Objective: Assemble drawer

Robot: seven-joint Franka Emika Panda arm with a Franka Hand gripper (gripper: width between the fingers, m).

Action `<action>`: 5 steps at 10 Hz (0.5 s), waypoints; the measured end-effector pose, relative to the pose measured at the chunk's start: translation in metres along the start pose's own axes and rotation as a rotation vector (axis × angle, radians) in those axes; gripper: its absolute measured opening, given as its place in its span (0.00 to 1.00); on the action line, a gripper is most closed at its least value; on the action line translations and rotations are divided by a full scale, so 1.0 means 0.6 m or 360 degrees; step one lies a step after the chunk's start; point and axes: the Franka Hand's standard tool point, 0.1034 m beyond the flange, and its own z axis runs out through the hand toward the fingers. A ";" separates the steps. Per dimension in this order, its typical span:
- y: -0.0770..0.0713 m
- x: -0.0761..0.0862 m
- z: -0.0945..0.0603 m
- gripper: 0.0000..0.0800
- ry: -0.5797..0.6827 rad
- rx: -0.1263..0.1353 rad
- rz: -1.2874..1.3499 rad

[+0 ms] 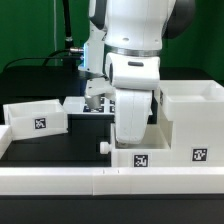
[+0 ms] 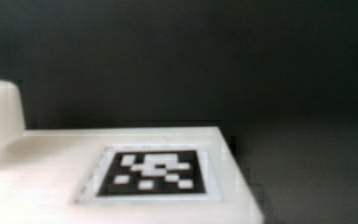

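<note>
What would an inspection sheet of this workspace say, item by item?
Surface: black table, low white rail along its front.
Job's things: tagged tray on the exterior view's left; tall housing on its right; the wrist view shows a tagged white surface, but which part it is cannot be told.
Clutter: nothing seen.
Grippers: gripper mostly hidden beside the arm; open or shut cannot be told.
Cables: thin dark lead at the back.
Surroundings: green wall, dark pole.

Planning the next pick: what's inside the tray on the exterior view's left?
The tray shows only bare white inner walls; nothing sticks out. Its front wall hides the floor, so small things could lie unseen.
</note>
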 end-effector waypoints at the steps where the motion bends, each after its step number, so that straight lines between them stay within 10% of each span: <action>1: 0.000 0.000 0.000 0.05 -0.0001 0.0002 -0.0002; 5: 0.000 -0.002 0.000 0.05 -0.0005 0.0008 -0.0002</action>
